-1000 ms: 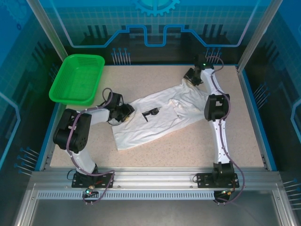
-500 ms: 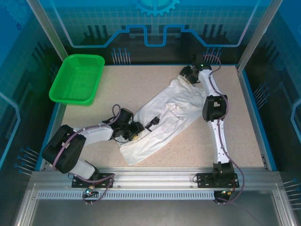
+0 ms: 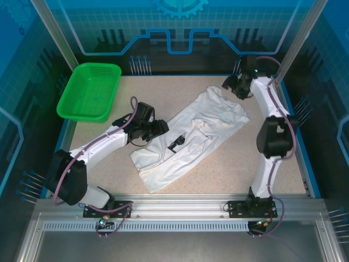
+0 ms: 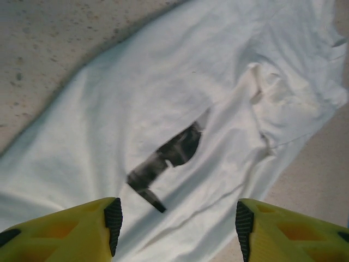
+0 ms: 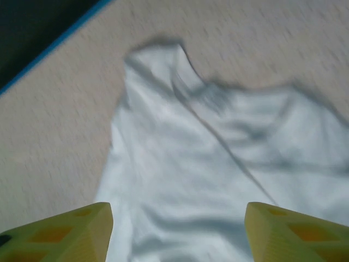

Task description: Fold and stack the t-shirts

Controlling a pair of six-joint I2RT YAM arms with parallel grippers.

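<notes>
Where t-shirt [image 3: 202,128] lies, left pincer [image 4: 177,215] hovers above.

Left gripper [image 3: 159,130]: jaws apart, empty, at t-shirt [image 3: 191,136]'s left edge.
Right gripper [image 3: 229,85]: jaws apart, empty, beside t-shirt's far end.

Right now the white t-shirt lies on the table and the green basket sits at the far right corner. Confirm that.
Wrong on one point: the green basket sits at the far left corner, as the top view shows. The white t-shirt does lie on the table.
</notes>
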